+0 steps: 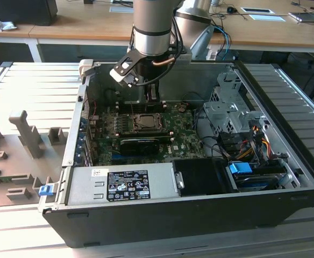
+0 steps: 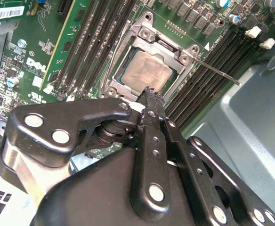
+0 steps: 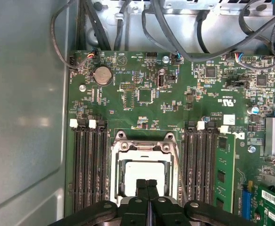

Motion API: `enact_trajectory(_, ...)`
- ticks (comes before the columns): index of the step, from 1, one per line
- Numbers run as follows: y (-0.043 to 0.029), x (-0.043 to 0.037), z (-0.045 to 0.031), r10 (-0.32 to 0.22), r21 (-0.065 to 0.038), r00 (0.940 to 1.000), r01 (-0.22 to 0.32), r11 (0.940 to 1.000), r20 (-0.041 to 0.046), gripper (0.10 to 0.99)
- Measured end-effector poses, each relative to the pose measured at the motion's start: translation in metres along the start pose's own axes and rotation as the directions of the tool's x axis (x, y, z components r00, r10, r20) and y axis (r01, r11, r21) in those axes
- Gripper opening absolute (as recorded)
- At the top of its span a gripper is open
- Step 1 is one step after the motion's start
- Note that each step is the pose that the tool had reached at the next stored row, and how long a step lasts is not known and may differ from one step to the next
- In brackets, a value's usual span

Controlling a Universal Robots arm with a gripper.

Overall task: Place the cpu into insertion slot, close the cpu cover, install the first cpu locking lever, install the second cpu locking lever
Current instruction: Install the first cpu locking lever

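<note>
Gripper (image 3: pixel 147 182) with fingers pressed together, tips over the cpu (image 3: pixel 144 170), cover (image 3: pixel 142 148) lying flat around the cpu, thin lever (image 2: pixel 217 71) angled outward, green board (image 3: pixel 142 108).

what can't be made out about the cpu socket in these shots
First wrist view: part of the cover and chip sits behind the shut fingers.
Second wrist view: whether the fingers touch the cover; they overlap its edge.
Exterior view: the socket is too small to show how the cover sits.
</note>
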State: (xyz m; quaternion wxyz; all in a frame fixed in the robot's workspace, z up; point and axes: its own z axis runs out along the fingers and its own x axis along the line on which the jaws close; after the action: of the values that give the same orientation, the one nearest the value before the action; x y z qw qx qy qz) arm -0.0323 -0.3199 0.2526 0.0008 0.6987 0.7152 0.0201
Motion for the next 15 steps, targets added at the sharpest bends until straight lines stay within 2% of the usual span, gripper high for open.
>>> enact_trajectory(4,0.0002,0.0002,-0.0071,0.000,0.000,1.0000,0.000,1.0000,-0.0002,0.106)
enact_trajectory(5,0.0004,0.0003,-0.0120,0.000,0.000,1.0000,0.000,1.0000,-0.0001,0.106)
enact_trajectory(7,0.0005,0.0005,-0.0163,0.000,0.000,1.0000,0.000,1.0000,-0.0003,0.106)
enact_trajectory(9,0.0008,0.0007,-0.0264,0.000,0.000,1.0000,0.000,1.0000,-0.0003,0.106)
enact_trajectory(11,0.0010,0.0009,-0.0317,0.000,0.000,1.0000,0.000,1.0000,-0.0002,0.106)
enact_trajectory(14,0.0010,0.0009,-0.0338,-0.016,0.000,0.9999,0.016,0.9999,-0.0008,0.106)
enact_trajectory(15,0.0010,0.0010,-0.0337,-0.049,0.001,0.9988,0.049,0.9988,-0.0017,0.106)
